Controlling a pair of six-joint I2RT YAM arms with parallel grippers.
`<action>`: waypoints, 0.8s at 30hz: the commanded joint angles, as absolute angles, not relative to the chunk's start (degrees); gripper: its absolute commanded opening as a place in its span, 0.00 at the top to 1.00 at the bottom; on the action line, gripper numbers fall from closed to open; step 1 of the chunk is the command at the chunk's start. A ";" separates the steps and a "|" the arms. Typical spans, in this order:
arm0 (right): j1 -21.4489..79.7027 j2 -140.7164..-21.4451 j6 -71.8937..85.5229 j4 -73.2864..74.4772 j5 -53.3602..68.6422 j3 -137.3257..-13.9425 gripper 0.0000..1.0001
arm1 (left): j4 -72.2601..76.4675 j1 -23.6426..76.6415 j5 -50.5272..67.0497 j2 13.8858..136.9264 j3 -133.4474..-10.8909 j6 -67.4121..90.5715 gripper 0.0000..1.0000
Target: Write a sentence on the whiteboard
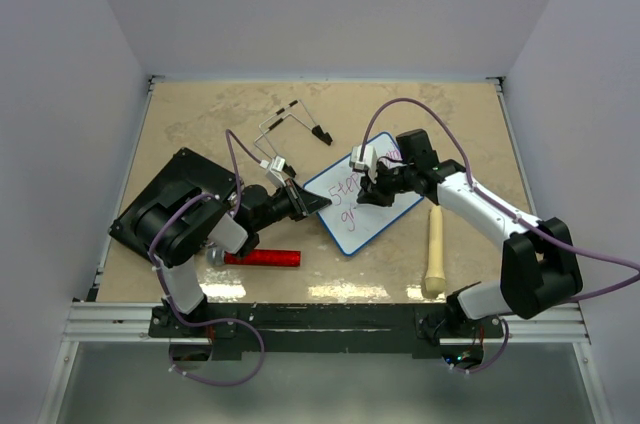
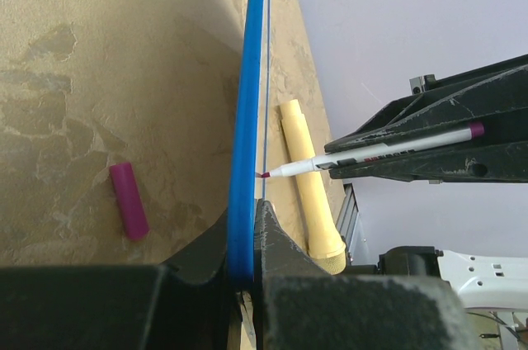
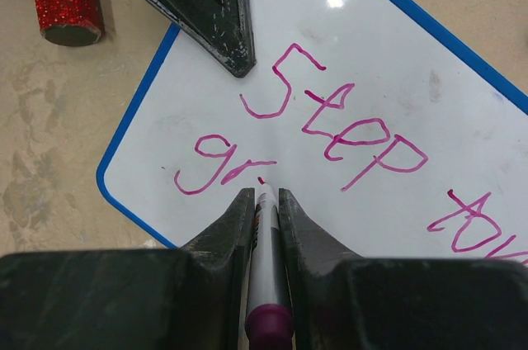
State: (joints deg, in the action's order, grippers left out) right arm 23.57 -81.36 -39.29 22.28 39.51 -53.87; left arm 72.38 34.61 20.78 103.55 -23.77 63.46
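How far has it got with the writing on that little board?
Done: the whiteboard carries "Step" and a word starting "tow", cut off by the picture's edge, in pink writing. In hand: the right claw is shut on a marker, tip at the board just after "gr" on the second line, while the left claw clamps the board's blue rim. Left: the rest of that second-line word.

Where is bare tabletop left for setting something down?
Bare: the far corners either side of the wire frame, and the near strip between red cylinder and wooden handle. Crowded: the centre, around the whiteboard, left gripper and right gripper.
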 commanded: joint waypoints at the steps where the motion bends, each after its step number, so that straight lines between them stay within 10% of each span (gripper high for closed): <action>1: 23.73 -80.42 -37.62 19.43 34.37 -53.96 1.00 | 86.48 34.89 21.88 103.80 -23.56 62.05 1.00; 24: 23.99 -80.77 -39.20 20.12 39.37 -54.75 1.00 | 86.31 34.89 22.06 104.24 -23.99 62.05 1.00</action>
State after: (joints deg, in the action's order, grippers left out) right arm 23.62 -80.51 -37.23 19.11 35.97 -53.87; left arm 72.58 34.61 20.80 103.61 -23.77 63.48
